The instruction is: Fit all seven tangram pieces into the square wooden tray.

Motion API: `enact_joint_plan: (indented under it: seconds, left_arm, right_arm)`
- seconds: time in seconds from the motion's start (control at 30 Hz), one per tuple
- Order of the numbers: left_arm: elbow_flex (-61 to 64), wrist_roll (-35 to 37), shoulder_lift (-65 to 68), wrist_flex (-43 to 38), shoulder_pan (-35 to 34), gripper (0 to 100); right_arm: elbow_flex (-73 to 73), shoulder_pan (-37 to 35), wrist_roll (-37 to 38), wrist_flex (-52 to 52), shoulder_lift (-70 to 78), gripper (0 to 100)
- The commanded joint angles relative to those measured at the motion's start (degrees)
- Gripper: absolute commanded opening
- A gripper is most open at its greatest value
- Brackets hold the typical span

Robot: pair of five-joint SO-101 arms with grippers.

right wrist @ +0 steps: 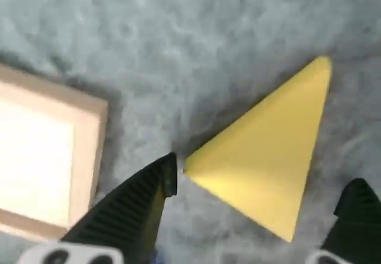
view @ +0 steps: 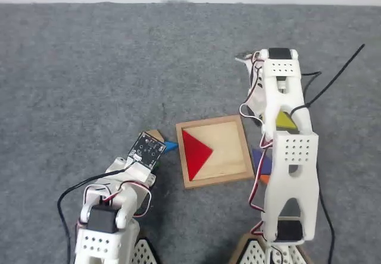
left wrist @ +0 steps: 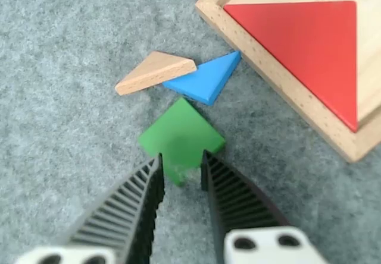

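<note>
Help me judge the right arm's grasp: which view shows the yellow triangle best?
The right wrist view: the yellow triangle lies whole between the fingers of the open right gripper. In the high view the right arm hides most of it. The left wrist view looks at the green square and the tray instead.
</note>
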Motion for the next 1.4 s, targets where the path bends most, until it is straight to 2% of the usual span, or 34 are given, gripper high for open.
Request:
enact_joint_plan:
  seconds: [0.0,0.07,0.27,1.13,1.37]
  left_arm:
    - [-0.66,-0.44,-0.70,-0.09,-0.35,10]
    - [-0.66,-0.44,-0.70,-0.09,-0.35,10]
    - [-0.66,-0.44,-0.70,-0.09,-0.35,10]
    - [-0.66,-0.44,-0.70,-0.09,-0.35,10]
    - [-0.66,-0.44,-0.70,-0.09,-0.35,10]
  right_arm:
    - [3.60,0.48,1.93,1.98,-9.80,41.2]
    - [8.00,0.48,4.31,1.36,-13.23,41.2]
    - [17.23,0.66,5.01,-7.43,-15.96,39.0]
    - [17.14,0.13,2.37,-13.14,-9.98,38.6]
    - [17.05,0.22,2.29,-14.55,-7.52,35.0]
